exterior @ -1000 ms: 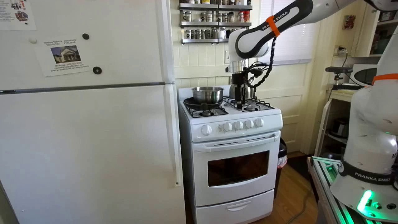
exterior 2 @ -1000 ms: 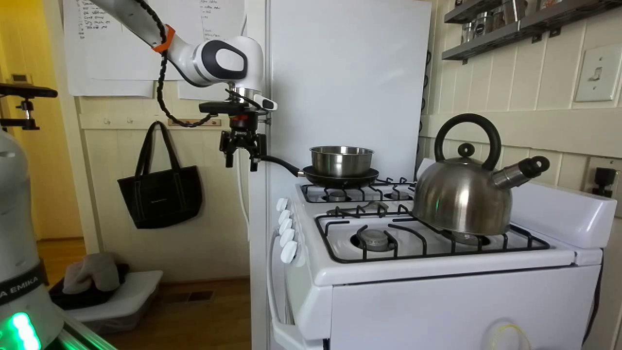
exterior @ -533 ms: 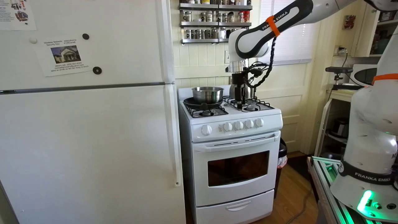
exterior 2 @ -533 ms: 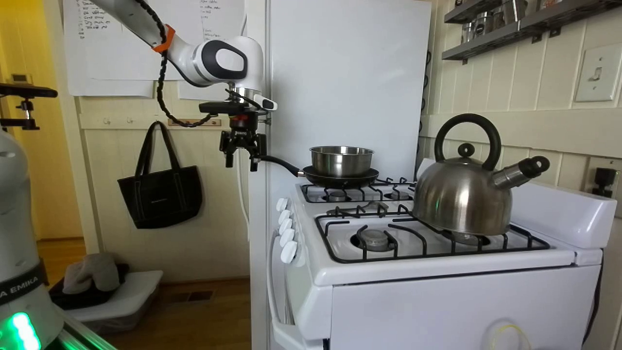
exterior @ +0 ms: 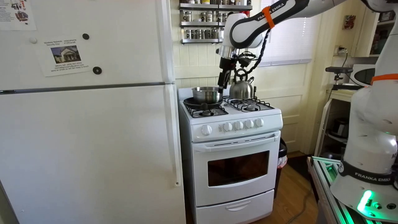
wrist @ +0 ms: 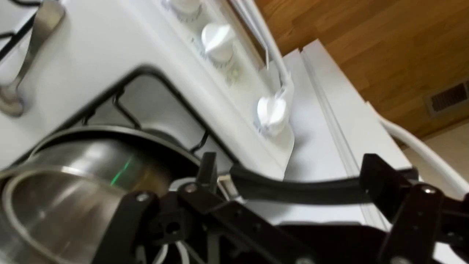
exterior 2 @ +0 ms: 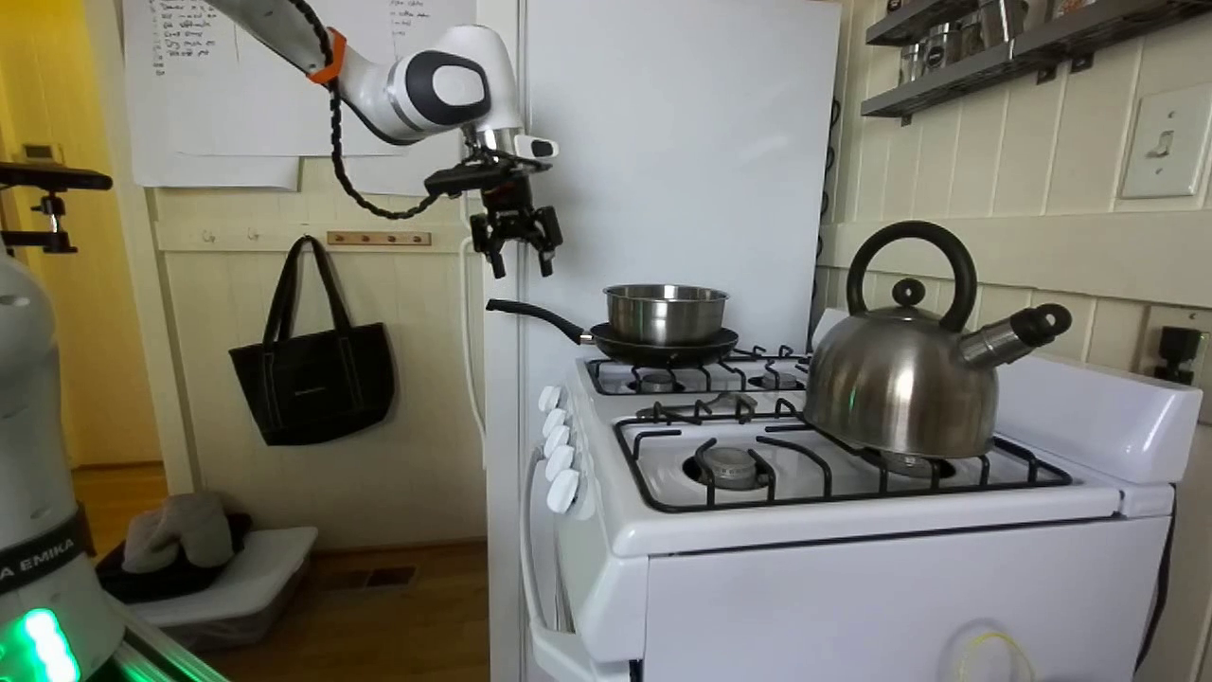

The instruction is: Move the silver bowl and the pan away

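Observation:
The silver bowl rests in the dark pan on the stove's burner nearest the fridge. In an exterior view the bowl and pan sit level, with the black pan handle sticking out past the stove front. My gripper is open and empty, tilted, above the handle and apart from it. In the wrist view the handle shows below and between the open fingers of the gripper; the bowl is at lower left, partly hidden by a finger, and the pan shows behind it.
A metal kettle with an arched handle stands on a rear burner of the white stove. A spoon-like metal utensil lies between the grates. The fridge stands close beside the stove. Spice shelves hang above.
My gripper has risen, tilted and moved slightly toward the bowl and fridge, away from beside the handle's end. It stays open. The bowl, pan and kettle have not moved.

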`<control>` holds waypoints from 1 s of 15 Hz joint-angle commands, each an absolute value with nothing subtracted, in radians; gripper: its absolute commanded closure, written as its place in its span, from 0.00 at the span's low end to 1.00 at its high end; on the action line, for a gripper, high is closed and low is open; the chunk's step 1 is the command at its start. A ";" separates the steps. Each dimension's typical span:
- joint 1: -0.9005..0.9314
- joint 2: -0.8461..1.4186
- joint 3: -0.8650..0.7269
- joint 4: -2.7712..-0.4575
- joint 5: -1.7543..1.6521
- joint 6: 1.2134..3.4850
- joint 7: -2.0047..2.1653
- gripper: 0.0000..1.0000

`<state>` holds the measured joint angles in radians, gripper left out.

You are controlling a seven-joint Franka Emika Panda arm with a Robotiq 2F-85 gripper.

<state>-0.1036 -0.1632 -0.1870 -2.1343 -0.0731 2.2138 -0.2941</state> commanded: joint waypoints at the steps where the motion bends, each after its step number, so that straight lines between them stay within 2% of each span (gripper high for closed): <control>1: -0.117 -0.053 -0.173 -1.977 -0.151 2.282 -0.318 0.00; 6: -0.143 0.083 -0.182 -1.831 -0.326 2.243 -0.360 0.00; 7: -0.138 0.011 -0.174 -1.900 -0.274 2.269 -0.340 0.00; 15: -0.147 0.092 -0.158 -1.869 -0.249 2.317 -0.375 0.00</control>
<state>-0.1418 0.0784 -0.1760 -1.8602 -0.2785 2.2811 -0.3506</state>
